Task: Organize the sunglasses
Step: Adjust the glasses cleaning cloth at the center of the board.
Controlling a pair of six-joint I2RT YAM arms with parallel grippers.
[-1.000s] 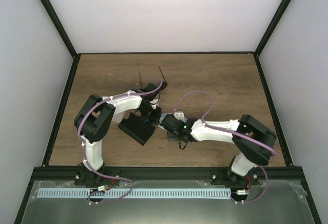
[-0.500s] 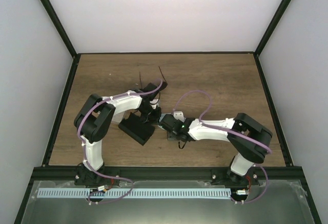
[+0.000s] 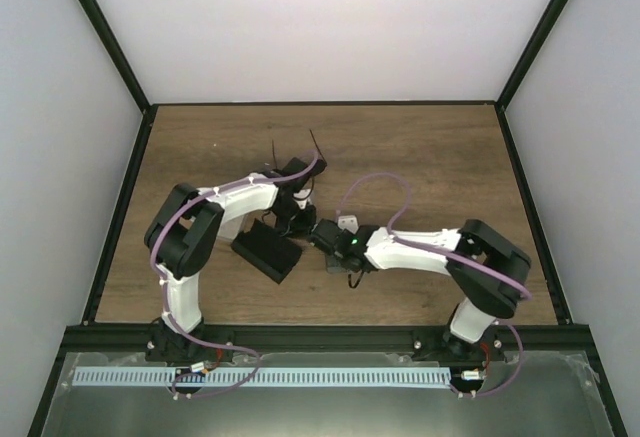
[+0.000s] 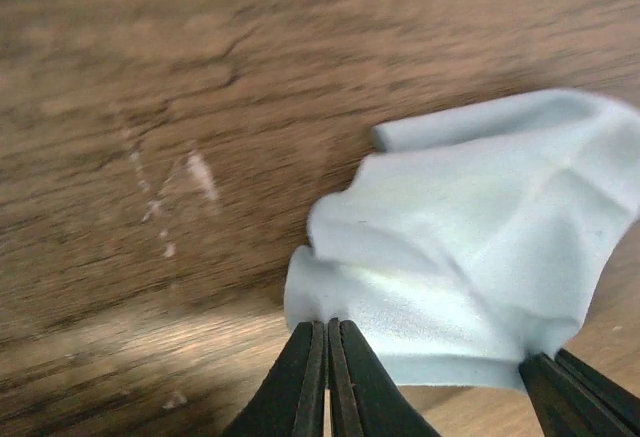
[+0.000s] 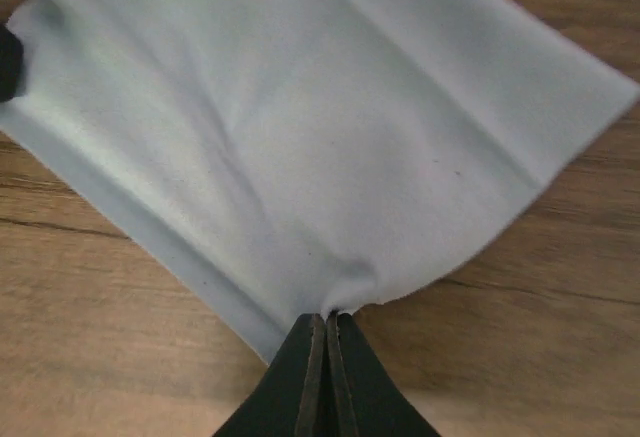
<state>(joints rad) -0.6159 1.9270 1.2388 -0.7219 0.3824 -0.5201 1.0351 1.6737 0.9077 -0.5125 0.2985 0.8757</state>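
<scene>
A light blue cloth (image 4: 480, 247) hangs between both grippers over the wooden table. My left gripper (image 4: 328, 329) is shut on one edge of the cloth. My right gripper (image 5: 325, 322) is shut on another edge of the cloth (image 5: 300, 137). In the top view the two grippers meet at mid-table, left gripper (image 3: 296, 219) and right gripper (image 3: 320, 234), and hide the cloth. The sunglasses (image 3: 316, 144) show only as thin dark arms behind the left wrist, with one dark lens partly visible.
A black oblong case (image 3: 268, 250) lies just left of the two grippers. The right gripper's dark fingers (image 4: 565, 389) show at the lower right of the left wrist view. A dark frame borders the table (image 3: 430, 157).
My right gripper has closed on the cloth's edge and moved slightly left toward the left gripper. The left gripper stays shut on the cloth.
</scene>
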